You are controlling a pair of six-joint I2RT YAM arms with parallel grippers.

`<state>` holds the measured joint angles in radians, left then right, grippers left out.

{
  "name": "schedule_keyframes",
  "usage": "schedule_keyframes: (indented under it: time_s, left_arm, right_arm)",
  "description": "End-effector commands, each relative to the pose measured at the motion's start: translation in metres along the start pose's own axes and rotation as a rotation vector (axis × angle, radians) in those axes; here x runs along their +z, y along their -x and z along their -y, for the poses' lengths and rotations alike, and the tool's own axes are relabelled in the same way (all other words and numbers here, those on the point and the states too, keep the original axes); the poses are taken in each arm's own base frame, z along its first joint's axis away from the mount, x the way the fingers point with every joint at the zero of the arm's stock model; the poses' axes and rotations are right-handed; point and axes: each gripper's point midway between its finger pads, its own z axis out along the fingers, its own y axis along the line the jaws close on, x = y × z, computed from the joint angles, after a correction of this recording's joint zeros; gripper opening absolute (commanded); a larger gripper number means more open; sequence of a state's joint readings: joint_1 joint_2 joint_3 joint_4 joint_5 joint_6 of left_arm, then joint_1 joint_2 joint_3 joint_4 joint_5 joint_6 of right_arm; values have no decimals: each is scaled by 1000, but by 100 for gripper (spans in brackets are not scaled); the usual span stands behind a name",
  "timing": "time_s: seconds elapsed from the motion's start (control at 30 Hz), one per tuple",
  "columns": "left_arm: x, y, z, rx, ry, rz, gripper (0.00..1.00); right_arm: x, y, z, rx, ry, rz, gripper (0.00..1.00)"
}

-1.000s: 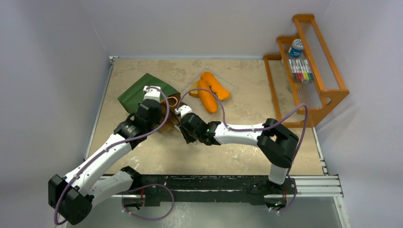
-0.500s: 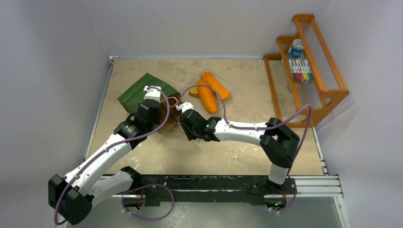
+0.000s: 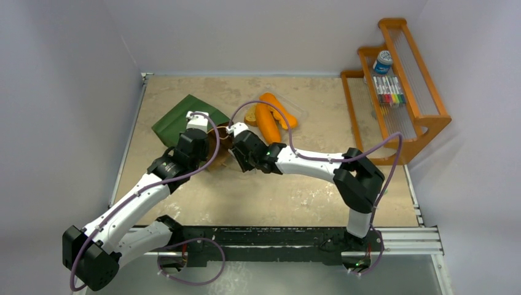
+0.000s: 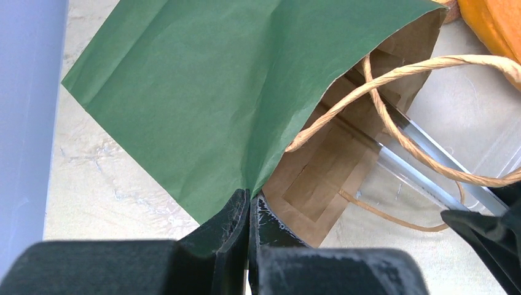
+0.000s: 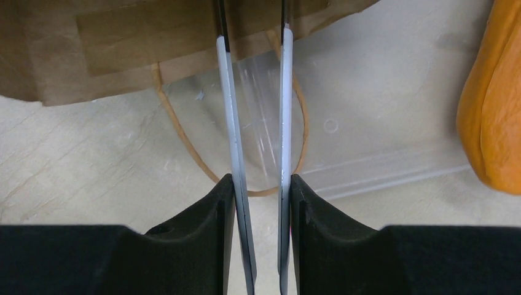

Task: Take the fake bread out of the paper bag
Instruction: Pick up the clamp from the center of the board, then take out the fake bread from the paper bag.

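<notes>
Your left claw point(image 4: 248, 216) pinches the thin lip of the green paper bag point(image 4: 203, 92); the paper looks light and tear-prone, so lift gently. Your right claw point(image 5: 258, 190) squeezes the metal tongs point(image 5: 284, 110), tips at the bag mouth. Beyond, the orange fake bread point(image 3: 269, 128) lies on the clear tray point(image 5: 381, 123), likely light and slick: grip mid-length.

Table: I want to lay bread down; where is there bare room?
Bare: the table strip along the near rail, and the patch between tray and rack. Crowded: the bag mouth, where left gripper, right gripper and tongs meet.
</notes>
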<state>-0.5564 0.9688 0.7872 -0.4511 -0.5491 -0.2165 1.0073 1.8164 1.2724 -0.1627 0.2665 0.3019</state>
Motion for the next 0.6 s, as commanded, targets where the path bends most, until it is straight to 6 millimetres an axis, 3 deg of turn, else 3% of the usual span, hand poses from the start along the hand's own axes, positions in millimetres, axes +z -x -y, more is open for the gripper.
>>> schedule_keyframes:
  time_s: [0.0,0.3,0.57]
  left_arm:
    - [1,9,1,-15,-11,37,0]
    - [2,8,3,-15,-21,33,0]
    - [2,5,1,16,-13,23,0]
  right_arm:
    - [8,34,-5,-28,48,85,36]
    - [19,45,-16,-88,100,122,38]
    - [27,41,-29,-116,177,139,38]
